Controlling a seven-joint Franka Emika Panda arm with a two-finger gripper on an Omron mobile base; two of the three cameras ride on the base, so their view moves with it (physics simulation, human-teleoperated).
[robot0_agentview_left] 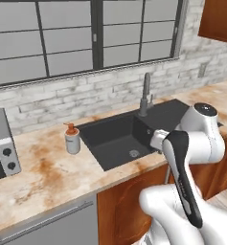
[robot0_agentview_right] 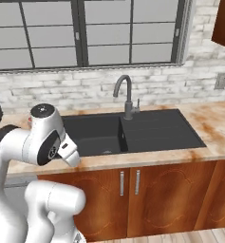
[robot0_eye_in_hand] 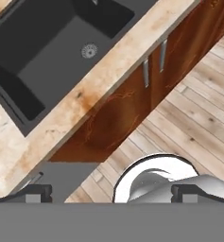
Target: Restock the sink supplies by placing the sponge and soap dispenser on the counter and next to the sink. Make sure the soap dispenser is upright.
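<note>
The soap dispenser [robot0_agentview_left: 72, 139], pale with an orange-brown pump, stands upright on the beige marbled counter [robot0_agentview_left: 43, 172], just left of the black sink [robot0_agentview_left: 115, 139]. The sink [robot0_agentview_right: 90, 135] and its grey faucet [robot0_agentview_right: 126, 95] sit under the windows. The hand view looks down past the counter edge [robot0_eye_in_hand: 99, 80] at the sink basin [robot0_eye_in_hand: 47, 52] and its drain. My gripper [robot0_eye_in_hand: 112, 194] is open, its two dark fingertips [robot0_eye_in_hand: 38, 194] set wide apart with nothing between them, out in front of the counter above the floor. The sponge is out of view.
A grey appliance with knobs [robot0_agentview_left: 2, 148] stands at the counter's left end. Brown cabinet doors [robot0_agentview_right: 128, 194] with metal handles sit under the sink, a grey panel [robot0_agentview_left: 52, 225] to their left. A wood floor [robot0_eye_in_hand: 193, 118] lies below. An upper cabinet [robot0_agentview_left: 220, 19] hangs at the right.
</note>
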